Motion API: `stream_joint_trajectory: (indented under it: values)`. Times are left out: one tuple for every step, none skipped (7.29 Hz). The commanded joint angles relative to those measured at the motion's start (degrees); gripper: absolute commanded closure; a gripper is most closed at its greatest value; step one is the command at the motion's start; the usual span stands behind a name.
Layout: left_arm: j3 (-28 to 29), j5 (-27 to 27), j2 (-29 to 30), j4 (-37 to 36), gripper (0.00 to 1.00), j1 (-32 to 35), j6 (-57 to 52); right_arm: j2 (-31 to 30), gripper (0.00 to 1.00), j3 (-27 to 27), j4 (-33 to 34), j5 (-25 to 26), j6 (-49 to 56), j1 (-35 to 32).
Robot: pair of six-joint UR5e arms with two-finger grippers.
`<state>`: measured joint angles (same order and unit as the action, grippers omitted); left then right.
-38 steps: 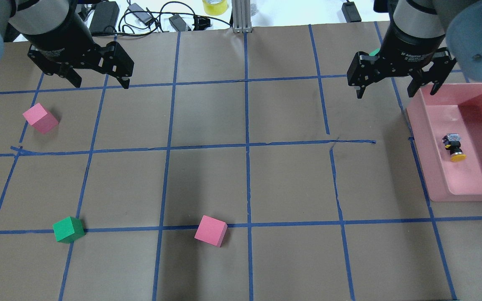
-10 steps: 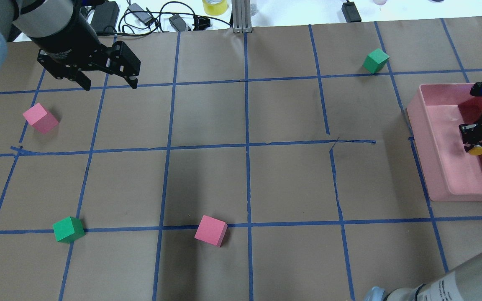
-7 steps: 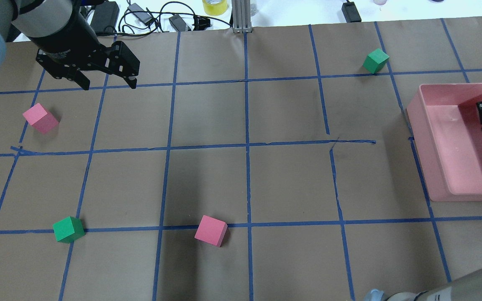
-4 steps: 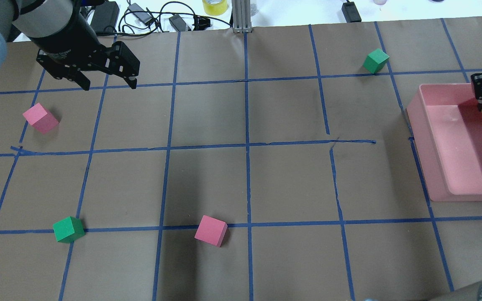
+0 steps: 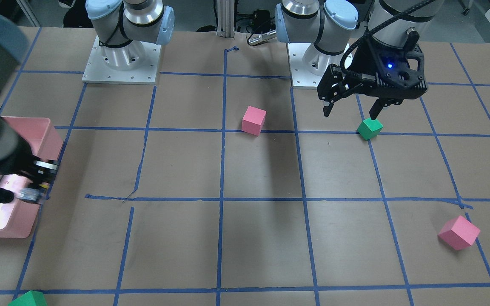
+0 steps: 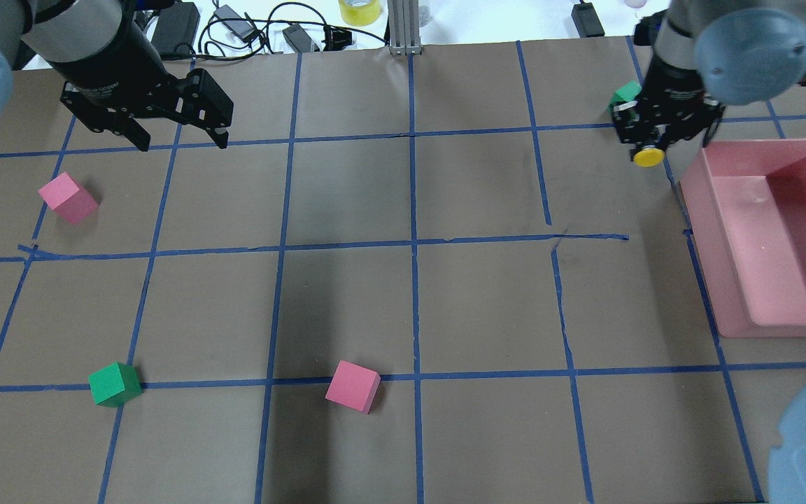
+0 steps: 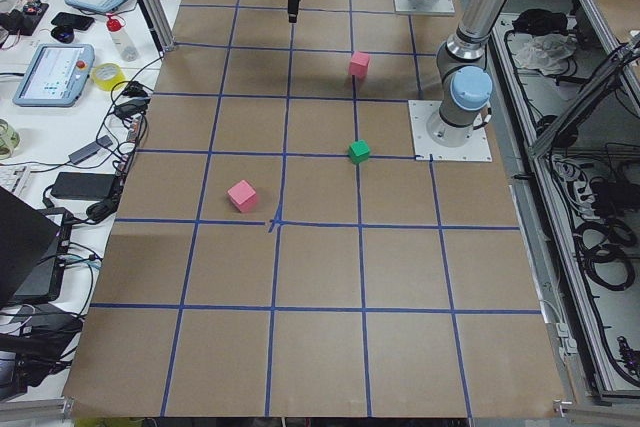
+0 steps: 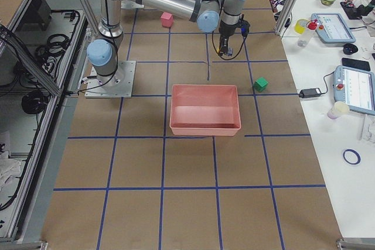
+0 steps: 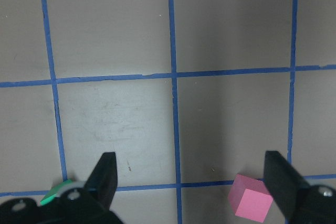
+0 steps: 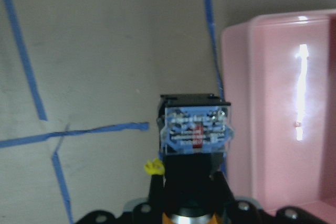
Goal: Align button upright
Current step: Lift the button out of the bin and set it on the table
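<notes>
One button (image 6: 648, 159) pinched in right pincer (image 6: 646, 143), near pink bin (image 6: 705, 231) | left pincer (image 6: 180, 143) spread wide

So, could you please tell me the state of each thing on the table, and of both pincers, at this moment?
right pincer: shut on the button, in the air.
button: held clear of the table, not in the pink bin.
left pincer: open, empty, above the table.
pink bin: empty.
pink cubes: loose on the table.
green cubes: loose on the table.
</notes>
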<state>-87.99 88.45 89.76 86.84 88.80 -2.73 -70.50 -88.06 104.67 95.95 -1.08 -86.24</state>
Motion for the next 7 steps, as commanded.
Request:
stream_joint_trajectory:
  values:
    - [0.01,0.06,0.07,0.00,0.00,0.06,0.00,8.85,1.00,2.87,10.08,-1.02,-6.12,-11.45]
    - [0.01,0.06,0.07,0.00,0.00,0.06,-0.08,12.98,1.00,6.28,10.29,-1.11,-13.35,-15.58]
    - [-0.07,0.06,0.15,0.00,0.00,-0.03,0.00,16.93,1.00,9.54,10.64,-3.29,-17.95,-18.84]
    - [-0.07,0.06,0.16,0.00,0.00,-0.03,-0.08,19.41,1.00,12.79,10.73,-5.31,-19.65,-20.62]
    - [-0.07,0.06,0.07,0.00,0.00,-0.03,-0.17,21.61,1.00,15.08,11.51,-7.59,-20.80,-22.55]
    - [-0.07,-0.20,0.07,0.00,0.00,-0.03,-0.35,23.63,1.00,15.89,13.61,-9.62,-23.42,-23.96]
    - [-0.07,-0.56,0.07,0.00,0.00,-0.03,-0.96,24.44,1.00,15.81,13.89,-9.64,-23.44,-24.49]
